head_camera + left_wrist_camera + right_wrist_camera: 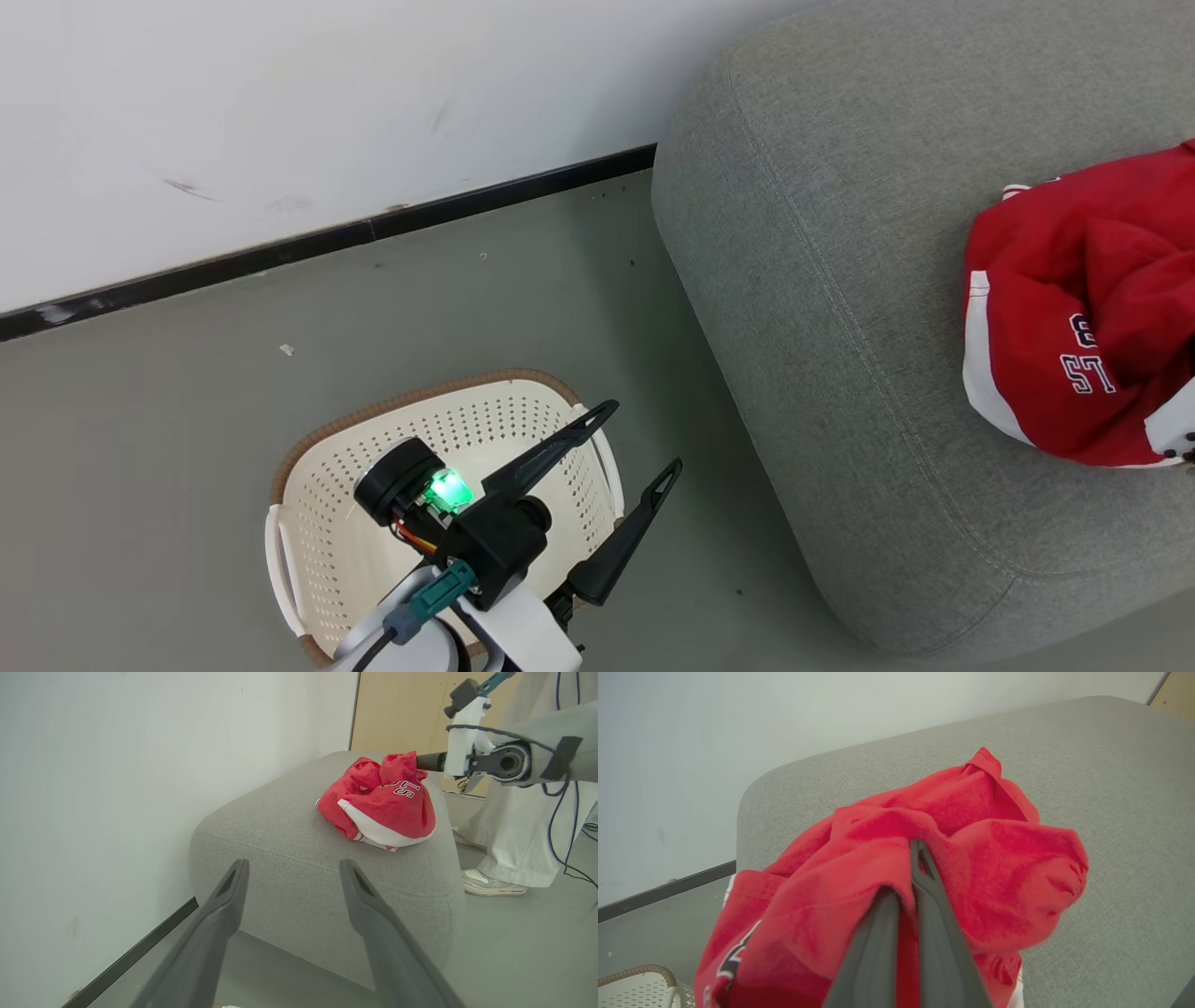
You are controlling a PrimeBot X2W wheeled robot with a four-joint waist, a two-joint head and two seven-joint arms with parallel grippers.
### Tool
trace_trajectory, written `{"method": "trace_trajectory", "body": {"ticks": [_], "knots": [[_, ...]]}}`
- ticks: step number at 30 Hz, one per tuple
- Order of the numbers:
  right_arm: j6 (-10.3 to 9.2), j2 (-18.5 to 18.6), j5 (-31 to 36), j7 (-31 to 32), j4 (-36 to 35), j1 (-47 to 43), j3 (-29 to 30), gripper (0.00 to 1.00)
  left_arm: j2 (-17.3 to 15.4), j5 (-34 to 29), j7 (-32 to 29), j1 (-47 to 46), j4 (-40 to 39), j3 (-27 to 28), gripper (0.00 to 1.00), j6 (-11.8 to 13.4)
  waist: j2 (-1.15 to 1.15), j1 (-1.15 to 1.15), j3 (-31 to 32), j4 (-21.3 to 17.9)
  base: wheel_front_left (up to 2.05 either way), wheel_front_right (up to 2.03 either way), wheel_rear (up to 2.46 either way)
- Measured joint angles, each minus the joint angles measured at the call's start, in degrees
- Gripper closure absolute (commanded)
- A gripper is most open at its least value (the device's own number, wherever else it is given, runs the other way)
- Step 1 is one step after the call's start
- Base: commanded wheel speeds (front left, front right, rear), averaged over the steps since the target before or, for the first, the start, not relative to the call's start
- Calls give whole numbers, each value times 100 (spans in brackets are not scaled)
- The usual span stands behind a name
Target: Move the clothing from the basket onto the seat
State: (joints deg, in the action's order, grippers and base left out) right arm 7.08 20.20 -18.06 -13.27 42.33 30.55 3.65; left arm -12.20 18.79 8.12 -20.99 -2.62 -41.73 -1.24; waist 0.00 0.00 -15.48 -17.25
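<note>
The right pincer (915, 858) is clamped on the red clothing (1074, 317) resting on the seat (840, 280); the left pincer (639, 437) is spread apart by the basket (420, 399).

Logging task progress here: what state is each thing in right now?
red garment: bunched on the sofa, pinched by the right gripper.
basket: upright, no clothing visible inside.
left gripper: open, over the basket.
right gripper: shut on the red garment.
</note>
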Motion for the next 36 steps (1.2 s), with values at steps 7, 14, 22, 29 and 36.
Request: {"method": "trace_trajectory", "body": {"ticks": [7, 14, 22, 29, 36], "knots": [[0, -14, 11, -51, 42, -1, -229, 8, 76, 129, 3, 4, 62, 46, 0, 0, 0, 0, 63, -70, 0, 0, 0], [0, -24, 8, -86, 26, -29, -353, 0, 137, 311, 64, 30, 90, 147, 0, 7, 0, 0, 124, -121, 0, 0, 0], [0, -29, 4, -89, -318, -404, -461, 0, 105, 365, 115, 58, 177, 315, 0, 97, 0, 0, 210, -185, 0, 0, 0], [0, -34, 0, -92, -937, -758, -459, 0, 77, 392, 168, 148, 247, 522, 0, 212, 0, 0, 272, -278, 0, 0, 0], [0, -18, 11, -92, -1517, -1284, -292, 0, 34, 431, 263, 197, 315, 641, 0, 319, 0, 0, 349, -380, 0, 0, 0]]}}
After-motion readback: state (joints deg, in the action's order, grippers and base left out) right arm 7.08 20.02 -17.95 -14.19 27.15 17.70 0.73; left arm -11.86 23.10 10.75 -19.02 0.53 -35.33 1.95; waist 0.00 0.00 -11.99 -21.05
